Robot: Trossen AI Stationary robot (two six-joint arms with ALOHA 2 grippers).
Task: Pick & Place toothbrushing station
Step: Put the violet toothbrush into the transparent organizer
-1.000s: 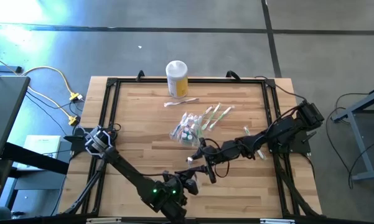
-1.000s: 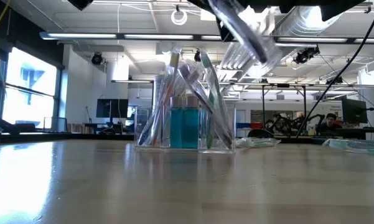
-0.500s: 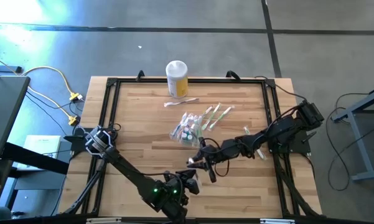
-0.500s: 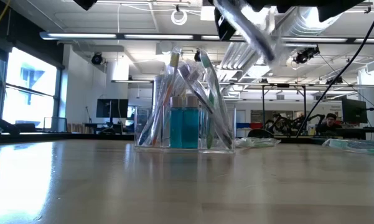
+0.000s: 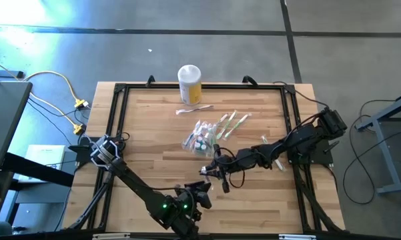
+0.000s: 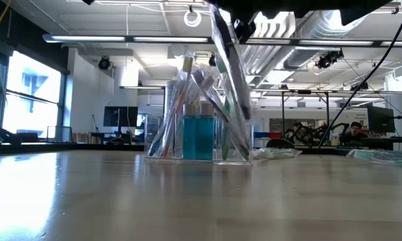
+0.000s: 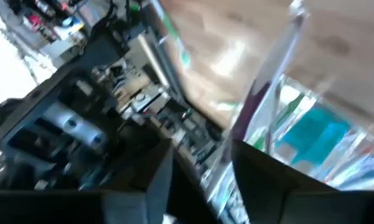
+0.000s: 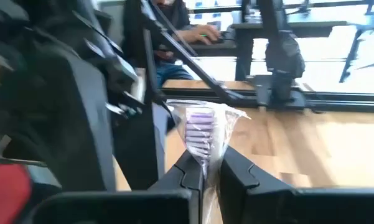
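High view: right jaws sit over the near-centre of the surface [image 5: 153,133], and left jaws are close beside them on the operator's side, almost meeting.

Right wrist view: right jaws are clenched on a wrapped toothbrush [image 8: 202,127] with purple bristles inside a clear sleeve. The sleeve rises straight out from between the two fingers [image 8: 239,171], and its bristle end is just above the tips.

Left wrist view: left jaws are released. The two dark fingers [image 7: 264,177] stand apart, and the same wrapped toothbrush [image 7: 271,81] runs through the gap between them. I cannot see it touching either finger. The other arm's wrist hardware fills the space just beyond these jaws.

Toothbrushing station [image 5: 201,138]: it stands on the surface just ahead of the right jaws, toward the far edge, and apart from both pairs of jaws. In the low view the toothbrushing station [image 6: 199,137] is upright. It is clear-walled, with blue bottles inside and several brushes leaning in it. The wrapped toothbrush [image 6: 229,73] hangs tilted above it from the jaws overhead, with its lower end in front of the station's upper part. I cannot tell whether they touch.

Other items, high view:
- Loose wrapped brushes [image 5: 231,123] lie flat just to the right of the station, farther from the jaws.
- One more wrapped item [image 5: 193,109] lies beyond those.
- Yellow jar [image 5: 189,83] with a white lid stands at the far edge, well apart from both jaws.
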